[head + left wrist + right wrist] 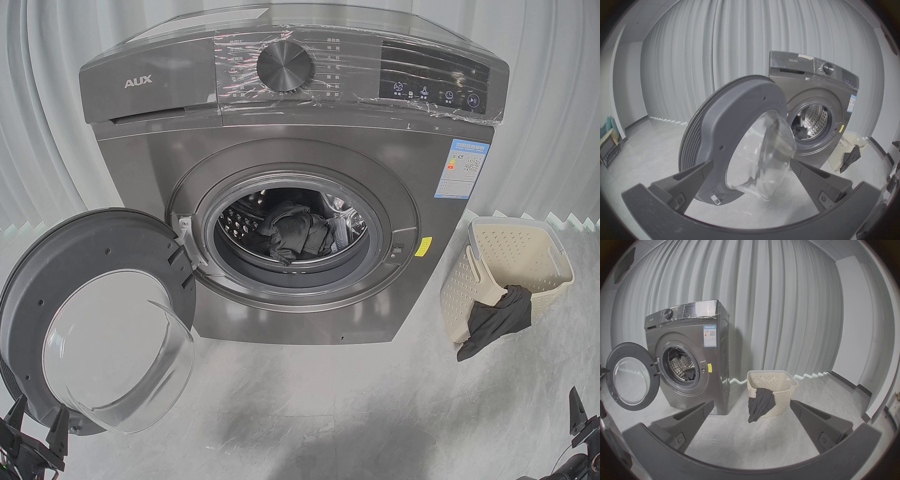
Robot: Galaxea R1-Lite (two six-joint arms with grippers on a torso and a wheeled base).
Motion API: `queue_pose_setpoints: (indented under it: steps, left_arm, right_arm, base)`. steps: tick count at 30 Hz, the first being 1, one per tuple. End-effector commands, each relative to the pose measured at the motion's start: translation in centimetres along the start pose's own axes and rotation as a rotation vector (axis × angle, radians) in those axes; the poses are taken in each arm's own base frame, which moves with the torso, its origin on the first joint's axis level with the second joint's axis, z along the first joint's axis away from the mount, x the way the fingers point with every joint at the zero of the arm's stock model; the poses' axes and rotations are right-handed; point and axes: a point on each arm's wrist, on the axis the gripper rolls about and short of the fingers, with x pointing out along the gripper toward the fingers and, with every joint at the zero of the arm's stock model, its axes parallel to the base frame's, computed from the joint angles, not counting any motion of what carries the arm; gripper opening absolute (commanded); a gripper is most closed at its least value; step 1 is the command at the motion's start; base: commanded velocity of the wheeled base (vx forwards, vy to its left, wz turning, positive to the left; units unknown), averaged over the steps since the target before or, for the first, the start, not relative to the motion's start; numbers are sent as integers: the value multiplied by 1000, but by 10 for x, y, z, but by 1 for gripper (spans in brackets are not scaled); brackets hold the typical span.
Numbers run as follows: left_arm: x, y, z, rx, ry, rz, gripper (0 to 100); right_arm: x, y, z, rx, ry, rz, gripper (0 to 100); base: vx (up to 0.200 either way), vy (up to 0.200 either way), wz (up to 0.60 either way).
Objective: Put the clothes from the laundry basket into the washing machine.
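The right claw (750, 403) hangs low, jaws wide and empty, facing the basket (784, 380) from well apart. The left claw (750, 163) is just as wide and empty, close to the open door (731, 125) of the washing machine (815, 90). One dark garment (760, 404) is draped over the basket's near rim, most of it hanging down the outer wall toward the floor (740, 440). Dark clothes (294, 232) already lie in the drum (234, 219).

The basket looks light, so a pull on the hanging cloth may tip or drag it rather than free the garment. A shallow pinch could let the cloth slip to the floor. A swing of the left arm could knock the door and narrow the opening.

The head view looks straight into the drum at the heap there. The right wrist view shows how far the garment trails down the basket, and the left wrist view shows how near the door stands to that claw.
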Motion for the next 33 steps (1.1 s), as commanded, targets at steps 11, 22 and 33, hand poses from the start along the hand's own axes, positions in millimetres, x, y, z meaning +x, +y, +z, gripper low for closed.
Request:
queue_pose_setpoints:
  steps: [11,22,33]
  left_arm:
    - [-19,-1,-18,38,-140,-124,100]
    - [-19,-2,-22,71,-102,-174,100]
    - [-19,-1,-22,55,-100,-167,100]
  right_arm:
    - [-9,5,-8,24,-14,168,100]
    - [-10,8,-8,-28,-14,334,100]
    - [-8,5,-12,56,4,156,100]
  base:
    - [0,0,0]
    - [0,-18,0]
    - [0,-200,0]
